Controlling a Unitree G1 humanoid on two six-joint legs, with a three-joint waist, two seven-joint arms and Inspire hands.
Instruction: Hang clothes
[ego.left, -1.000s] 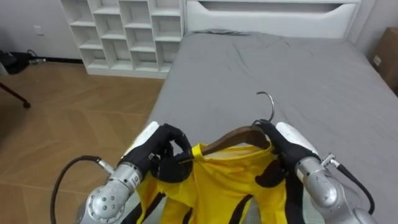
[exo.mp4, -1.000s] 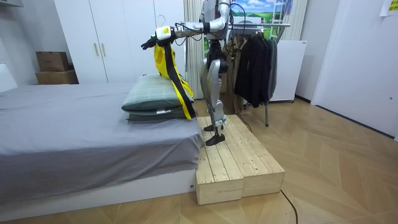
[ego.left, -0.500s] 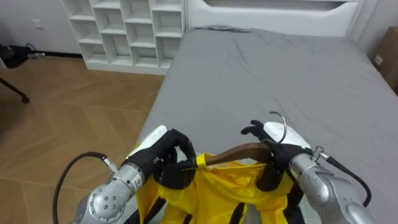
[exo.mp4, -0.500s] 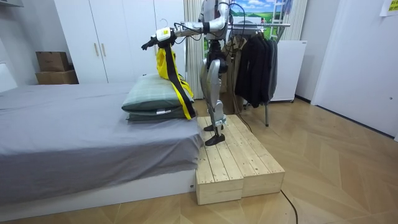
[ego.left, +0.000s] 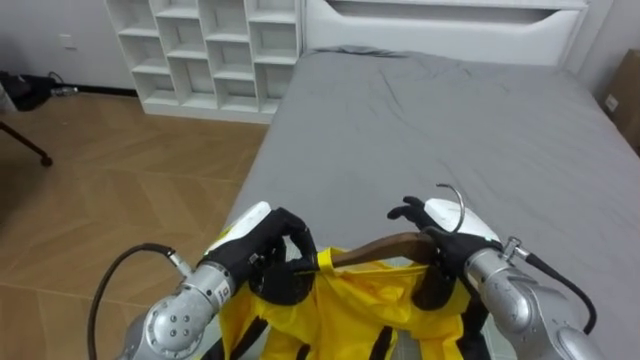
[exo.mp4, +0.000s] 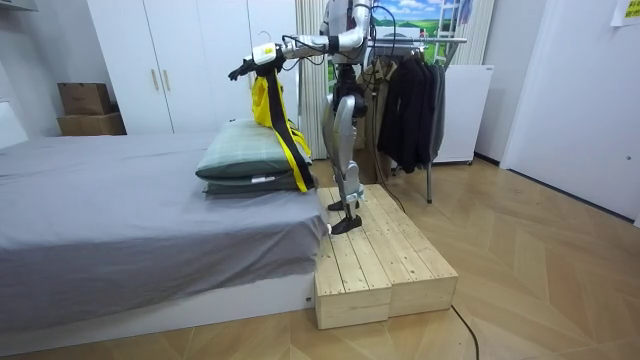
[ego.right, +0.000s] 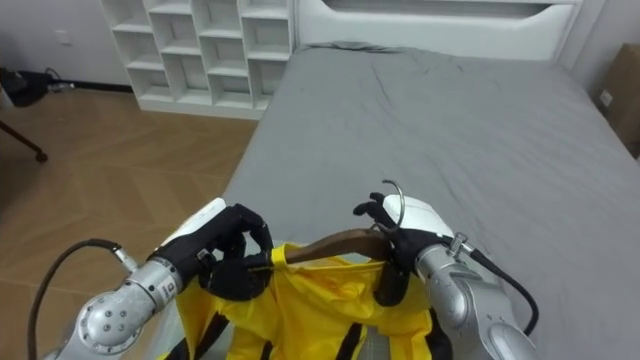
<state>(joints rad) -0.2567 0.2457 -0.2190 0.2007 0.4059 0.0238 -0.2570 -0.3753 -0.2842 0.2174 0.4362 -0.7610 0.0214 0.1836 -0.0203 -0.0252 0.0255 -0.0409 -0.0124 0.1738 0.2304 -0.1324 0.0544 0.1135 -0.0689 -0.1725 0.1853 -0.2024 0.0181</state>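
**Yellow garment (ego.left: 350, 300) is on its hanger (ego.left: 375, 247), but not yet on the rail (exo.mp4: 420, 38).**

From where I stand, the dressing part looks done. The thin, slick yellow cloth with black trim drapes over a curved brown wooden hanger with a thin metal hook (ego.left: 460, 203), low in the middle of the eye views. The left hand (ego.left: 268, 265) is curled round the hanger's left end, cloth and all. The right hand (ego.left: 440, 255) is open against it just under the hook, fingers spread. In the room view the robot stands on a pale plank platform (exo.mp4: 385, 260) beside the grey bed (ego.left: 430, 120), holding the garment high at upper centre. The metal rail of dark clothes (exo.mp4: 410, 105) is behind it. Left to do, I'd say: turn round and hook it there.
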